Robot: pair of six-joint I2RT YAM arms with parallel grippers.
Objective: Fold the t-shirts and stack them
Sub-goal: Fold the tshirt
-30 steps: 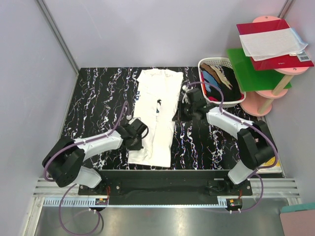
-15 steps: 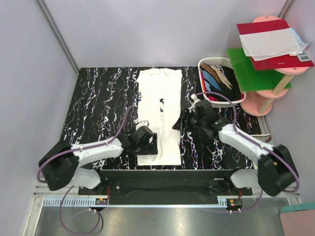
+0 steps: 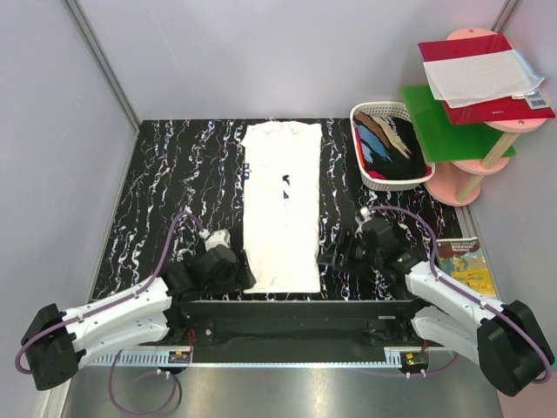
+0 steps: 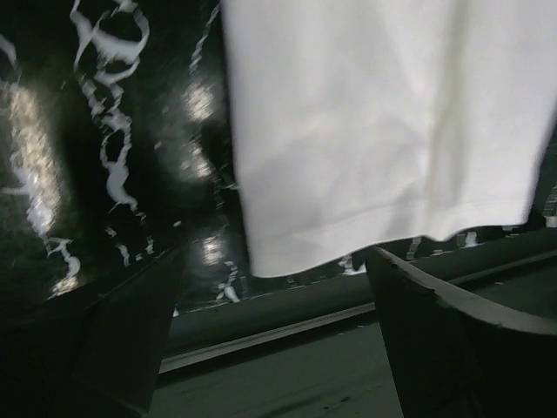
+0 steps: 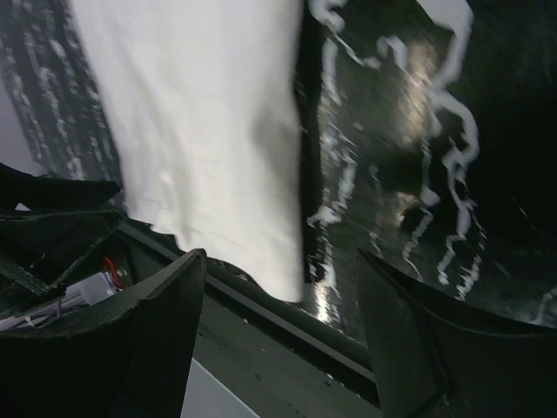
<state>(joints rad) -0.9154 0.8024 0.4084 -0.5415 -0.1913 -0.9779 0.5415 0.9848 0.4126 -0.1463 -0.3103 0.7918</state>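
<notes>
**A:** Where is the white t-shirt?

**B:** It lies flat on the black marbled desk, folded into a long narrow strip. The strip runs from 12 o'clock down to 6 o'clock along the middle. A small dark-blue bit of print shows near its centre. Its hem reaches the desk's near edge.

**A:** And the left tool?

**B:** It sits low at the strip's 7 o'clock corner, pointing toward the cloth. In the left wrist view its fingers are spread wide, with nothing between them. The hem corner lies just beyond the tips. I cannot tell whether anything touches the cloth.

**A:** The right tool?

**B:** It is at the strip's 5 o'clock corner, just beside the right-hand edge. It too is spread apart and holds nothing. In the right wrist view its fingers frame the near corner of the shirt, with bare desk beside it.

**A:** Any other shirts?

**B:** There is a jumble of dark, blue and tan t-shirts in the white basket. The basket stands at the desk's 2 o'clock corner, well apart from both tools. Past it, off the desk, a red folder with a white sheet rests on a pink stand.
</notes>
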